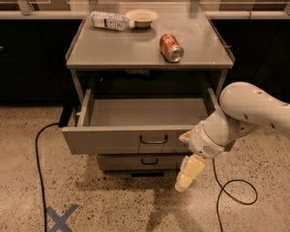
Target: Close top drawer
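Note:
The top drawer (116,140) is a wide grey metal drawer with a small dark wire handle (153,140) at its centre. It stands partly pulled out of the grey cabinet (135,52), and a few things lie at the back of its inside. My gripper (187,172) hangs at the end of the white arm (251,110), in front of the right part of the drawer's front panel and a little below it, close to the panel.
A red can (171,48), a plastic bottle (109,21) and a bowl (141,17) lie on the cabinet top. A narrower drawer (142,161) shows below. Black cables run over the floor at left (37,168) and right (237,192). Blue tape marks an X (60,219).

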`<state>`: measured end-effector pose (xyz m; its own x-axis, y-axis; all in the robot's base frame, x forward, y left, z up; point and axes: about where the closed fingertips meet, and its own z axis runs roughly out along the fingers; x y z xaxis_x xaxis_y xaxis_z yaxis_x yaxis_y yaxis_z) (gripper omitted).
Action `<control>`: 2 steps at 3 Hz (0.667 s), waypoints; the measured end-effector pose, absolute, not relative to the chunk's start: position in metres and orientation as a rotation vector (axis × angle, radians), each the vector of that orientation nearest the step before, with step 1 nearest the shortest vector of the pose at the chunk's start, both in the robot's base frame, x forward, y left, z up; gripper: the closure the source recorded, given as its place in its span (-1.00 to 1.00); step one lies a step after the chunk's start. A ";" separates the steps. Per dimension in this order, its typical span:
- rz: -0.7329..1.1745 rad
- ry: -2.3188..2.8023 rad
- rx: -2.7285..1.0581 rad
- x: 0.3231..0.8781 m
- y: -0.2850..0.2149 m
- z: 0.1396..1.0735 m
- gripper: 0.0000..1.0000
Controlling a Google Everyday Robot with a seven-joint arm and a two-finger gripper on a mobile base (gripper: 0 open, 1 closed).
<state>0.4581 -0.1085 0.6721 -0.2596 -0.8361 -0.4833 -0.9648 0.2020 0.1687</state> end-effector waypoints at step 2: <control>0.719 2.294 -1.682 0.493 -0.108 0.653 -1.00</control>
<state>0.4927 -0.1085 0.6527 -0.3281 -0.8364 -0.4390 -0.9374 0.2309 0.2607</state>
